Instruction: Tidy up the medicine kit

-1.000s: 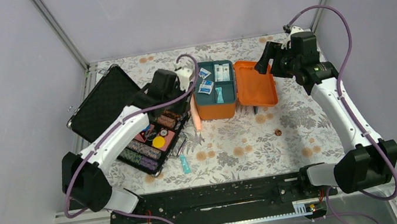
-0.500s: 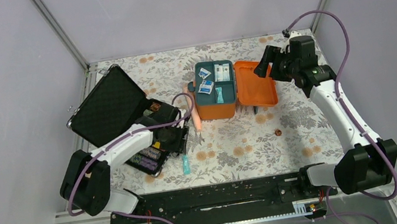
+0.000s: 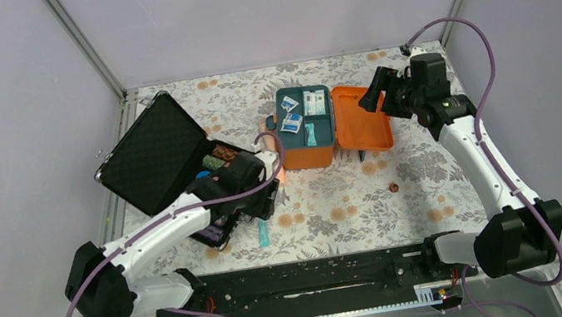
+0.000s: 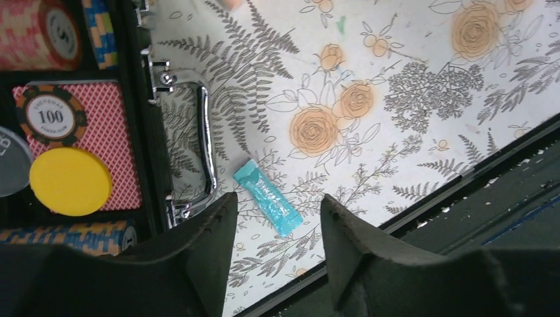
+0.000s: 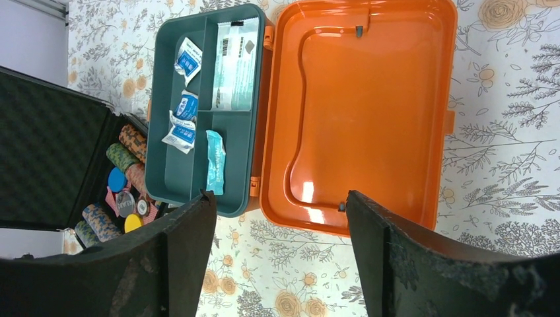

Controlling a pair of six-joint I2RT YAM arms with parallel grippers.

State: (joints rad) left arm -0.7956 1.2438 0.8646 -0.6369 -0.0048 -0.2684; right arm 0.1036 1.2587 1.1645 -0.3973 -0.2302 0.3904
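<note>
The medicine kit [image 3: 309,153] stands open at the back middle, its orange lid [image 3: 361,117] laid flat to the right. Its dark teal tray [image 5: 191,178] holds several white-and-blue packets, a flat white pack and a teal sachet [image 5: 214,162]. A second teal sachet [image 3: 262,231] lies on the floral mat by the black case's handle. It shows between my left fingers in the wrist view [image 4: 267,198]. My left gripper [image 4: 276,199] is open and empty above it, also seen from the top [image 3: 261,205]. My right gripper [image 5: 279,195] is open and empty, hovering near the lid's right side [image 3: 369,96].
An open black case [image 3: 155,152] of chip stacks and a yellow disc [image 4: 69,180] lies left of the kit. A peach tube [image 3: 280,172] lies against the kit's left front. A small brown item [image 3: 393,187] lies on the mat. The black rail [image 3: 312,276] runs along the near edge.
My left arm has drawn back from beside the kit, across the black case, to the case's front corner above the teal sachet. My right arm has barely moved.
</note>
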